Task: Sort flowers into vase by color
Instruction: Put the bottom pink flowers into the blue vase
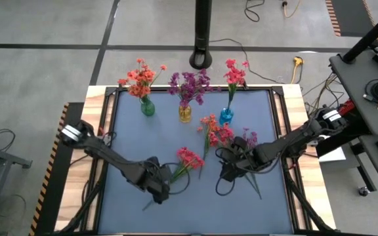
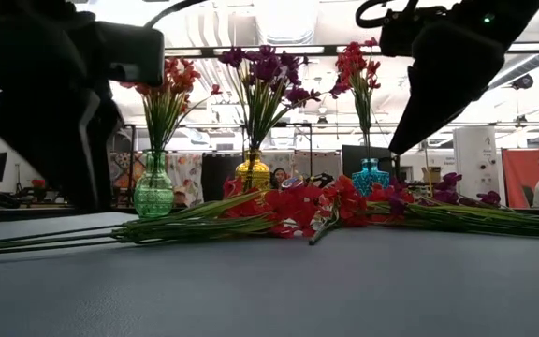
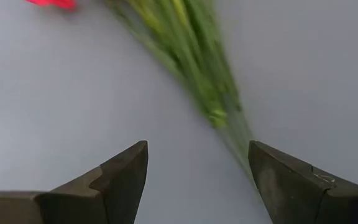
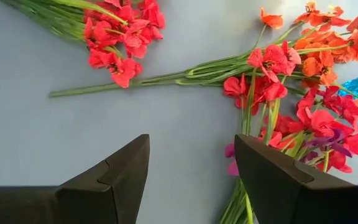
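Three vases stand at the far side: a green vase [image 1: 147, 107] with orange-red flowers, an amber vase [image 1: 185, 113] with purple ones, and a blue vase [image 1: 226, 116] with a pink-red one. Loose sprays lie flat on the mat: a pink-red spray [image 1: 189, 157], an orange spray [image 1: 209, 123], a red spray [image 1: 224, 135] and a purple spray [image 1: 249, 137]. My left gripper [image 1: 161, 187] is open over the pink-red spray's green stem [image 3: 219, 106], a finger on either side of it. My right gripper [image 1: 231, 164] is open beside the red and purple sprays' stems [image 4: 246, 205].
The blue-grey mat [image 1: 130, 144] sits in a dark frame on a wooden table. A black post [image 1: 202, 33] stands beyond the far edge. Bare mat lies at the left [image 1: 126, 131] and along the near edge [image 1: 195, 216]. The loose stems cross each other mid-table.
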You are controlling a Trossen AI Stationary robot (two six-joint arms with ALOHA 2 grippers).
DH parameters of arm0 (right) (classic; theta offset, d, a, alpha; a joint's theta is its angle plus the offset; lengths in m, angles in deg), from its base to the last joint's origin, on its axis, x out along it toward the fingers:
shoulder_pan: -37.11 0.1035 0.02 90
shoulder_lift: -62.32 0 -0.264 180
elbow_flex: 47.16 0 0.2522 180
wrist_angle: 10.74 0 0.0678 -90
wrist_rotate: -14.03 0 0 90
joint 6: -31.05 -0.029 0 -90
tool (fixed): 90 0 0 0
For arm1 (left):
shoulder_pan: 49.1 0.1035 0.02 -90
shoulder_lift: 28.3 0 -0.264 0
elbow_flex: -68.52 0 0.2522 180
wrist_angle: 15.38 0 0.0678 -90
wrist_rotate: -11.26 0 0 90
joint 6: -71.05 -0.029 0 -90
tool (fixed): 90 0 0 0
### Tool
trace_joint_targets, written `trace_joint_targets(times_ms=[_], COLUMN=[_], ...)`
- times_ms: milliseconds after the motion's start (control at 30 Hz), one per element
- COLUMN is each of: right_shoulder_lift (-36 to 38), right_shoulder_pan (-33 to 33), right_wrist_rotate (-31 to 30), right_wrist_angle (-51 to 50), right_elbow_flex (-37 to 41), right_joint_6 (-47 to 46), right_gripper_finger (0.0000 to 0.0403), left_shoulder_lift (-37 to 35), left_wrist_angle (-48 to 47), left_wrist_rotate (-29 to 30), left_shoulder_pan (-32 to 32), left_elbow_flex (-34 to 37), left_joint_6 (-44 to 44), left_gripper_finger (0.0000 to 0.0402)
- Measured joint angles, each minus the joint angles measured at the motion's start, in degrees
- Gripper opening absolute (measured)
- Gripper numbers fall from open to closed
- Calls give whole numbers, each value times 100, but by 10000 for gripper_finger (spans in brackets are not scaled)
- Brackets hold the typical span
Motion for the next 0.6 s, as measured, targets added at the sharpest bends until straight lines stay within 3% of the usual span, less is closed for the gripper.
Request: trace_joint_targets(times_ms=[367,600], right_shoulder_lift=[0,0], right_shoulder_pan=[17,17], right_wrist_rotate=[-2,-1], right_wrist_angle=[198,279], right_elbow_flex=[0,0], right_joint_6=[-110,-51], right_gripper_finger=[228,228], left_shoulder_lift=[657,899], left_wrist_angle=[-101,-111], left_wrist_rotate=[132,167], left_shoulder_pan=[-192,-187], left_elbow_flex=[-593,-542], left_joint_6=[210,526], left_gripper_finger=[258,227])
